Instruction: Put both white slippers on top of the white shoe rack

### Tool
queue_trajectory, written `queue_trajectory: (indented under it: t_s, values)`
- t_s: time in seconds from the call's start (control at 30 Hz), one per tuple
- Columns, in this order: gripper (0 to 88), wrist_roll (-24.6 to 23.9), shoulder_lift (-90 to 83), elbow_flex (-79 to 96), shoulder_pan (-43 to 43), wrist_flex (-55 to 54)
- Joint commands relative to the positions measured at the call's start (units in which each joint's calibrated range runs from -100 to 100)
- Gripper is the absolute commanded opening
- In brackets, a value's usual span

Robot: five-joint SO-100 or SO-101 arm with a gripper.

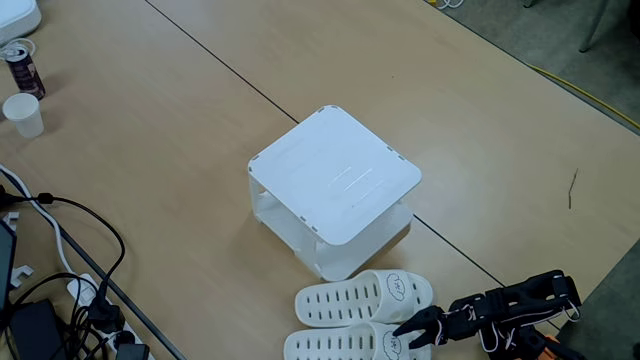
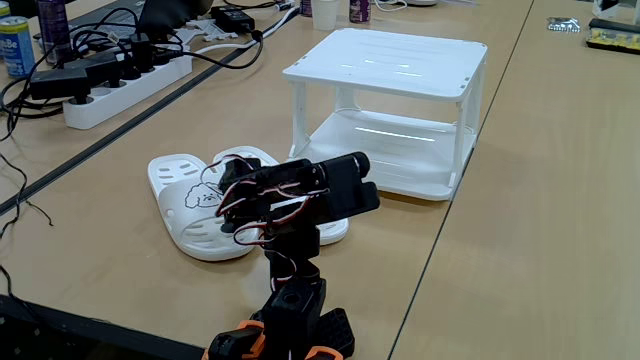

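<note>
The white shoe rack (image 1: 335,180) (image 2: 390,70) stands mid-table with its flat top bare. Both white slippers lie side by side on the table in front of it. One slipper (image 1: 350,298) (image 2: 245,158) is closer to the rack and partly hidden behind the arm in the low fixed view. The other slipper (image 1: 325,346) (image 2: 185,215) shows a cartoon face on its strap. My black gripper (image 1: 412,335) (image 2: 228,195) reaches low over that second slipper's strap end. Its jaws are slightly apart with nothing lifted.
A power strip (image 2: 125,75) with several cables lies along the table's left side, and cables (image 1: 70,290) spread at the lower left. A paper cup (image 1: 22,113) and a can (image 1: 22,68) stand at the far left. A dark table seam (image 1: 220,65) runs diagonally past the rack.
</note>
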Motion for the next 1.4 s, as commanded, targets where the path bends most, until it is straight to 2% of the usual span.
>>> queue_trajectory:
  t_s: [0.0, 0.27, 0.53, 1.37]
  values:
    - [25.3, 0.4, 3.0, -0.6, -0.4, -6.9]
    - [25.1, 0.4, 12.5, -0.6, -0.8, -17.8]
    - [24.7, 0.4, 12.8, -0.6, -5.3, -18.1]
    - [24.7, 0.4, 13.4, -2.2, -2.1, -19.7]
